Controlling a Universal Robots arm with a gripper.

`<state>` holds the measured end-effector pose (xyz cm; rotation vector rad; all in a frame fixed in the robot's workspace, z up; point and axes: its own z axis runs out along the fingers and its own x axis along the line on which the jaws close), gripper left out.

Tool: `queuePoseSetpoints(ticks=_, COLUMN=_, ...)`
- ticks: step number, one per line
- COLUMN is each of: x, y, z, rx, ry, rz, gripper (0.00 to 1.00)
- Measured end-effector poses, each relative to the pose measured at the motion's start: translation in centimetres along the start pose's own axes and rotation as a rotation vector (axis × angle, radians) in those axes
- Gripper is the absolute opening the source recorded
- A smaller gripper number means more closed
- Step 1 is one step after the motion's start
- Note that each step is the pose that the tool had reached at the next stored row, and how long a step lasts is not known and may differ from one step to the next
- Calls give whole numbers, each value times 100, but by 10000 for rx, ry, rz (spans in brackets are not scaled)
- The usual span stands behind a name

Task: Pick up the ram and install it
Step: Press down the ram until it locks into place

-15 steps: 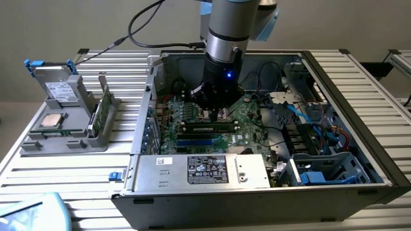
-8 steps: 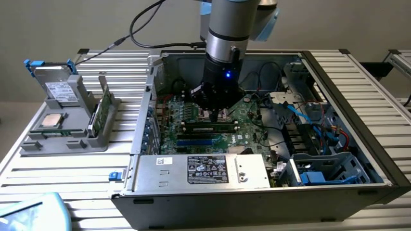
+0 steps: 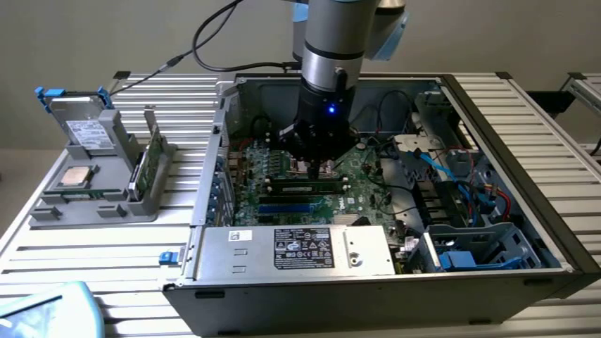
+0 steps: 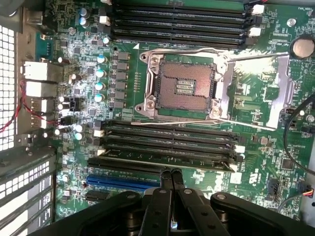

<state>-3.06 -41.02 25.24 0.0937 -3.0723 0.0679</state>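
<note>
Your black gripper (image 3: pixel 316 167) hangs from the silver arm straight down into the open black computer case (image 3: pixel 526 134), just above the green motherboard (image 3: pixel 367 176). Its two fingers (image 4: pixel 171 184) are pressed together in the wrist view, closed with nothing between them.

The ram, the long thin green circuit-board stick with black chips (image 3: pixel 305 187), already lies seated in one of the long black plastic slots (image 4: pixel 167 139), directly below the fingertips in the exterior view. In the wrist view you see the ram (image 4: pixel 162 162) edge-on just ahead of the fingertips, running across the board between the empty black slots and a blue expansion slot (image 4: pixel 118 183).

From the ram, the open square processor socket with its raised silver metal frame (image 4: pixel 186 86) sits at 12 o'clock in the wrist view, beyond the slots.

In the exterior view, a grey parts holder (image 3: pixel 98 190) stands on the ribbed silver surface (image 3: pixel 66 267) at 9 o'clock from the case, carrying a square silver processor chip (image 3: pixel 75 177) and a second upright green stick (image 3: pixel 139 172). A silver power supply box with a black label (image 3: pixel 300 248) fills the case's near edge, at 6 o'clock from the gripper.
</note>
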Motion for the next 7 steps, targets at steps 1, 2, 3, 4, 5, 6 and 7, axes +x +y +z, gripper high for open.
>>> queuePoseSetpoints(ticks=1, x=1, y=0, z=0, rx=-2, ry=-3, rz=77, gripper=10)
queuePoseSetpoints(ticks=2, x=1, y=0, z=1, rx=-4, ry=-4, rz=107, gripper=10)
queuePoseSetpoints(ticks=3, x=1, y=0, z=0, rx=-4, ry=-4, rz=107, gripper=10)
queuePoseSetpoints(ticks=4, x=1, y=0, z=1, rx=-4, ry=-5, rz=108, gripper=10)
queuePoseSetpoints(ticks=5, x=1, y=0, z=1, rx=-4, ry=-5, rz=108, gripper=10)
queuePoseSetpoints(ticks=6, x=1, y=0, z=1, rx=-4, ry=-5, rz=108, gripper=10)
queuePoseSetpoints(ticks=7, x=1, y=0, z=1, rx=-4, ry=-5, rz=108, gripper=10)
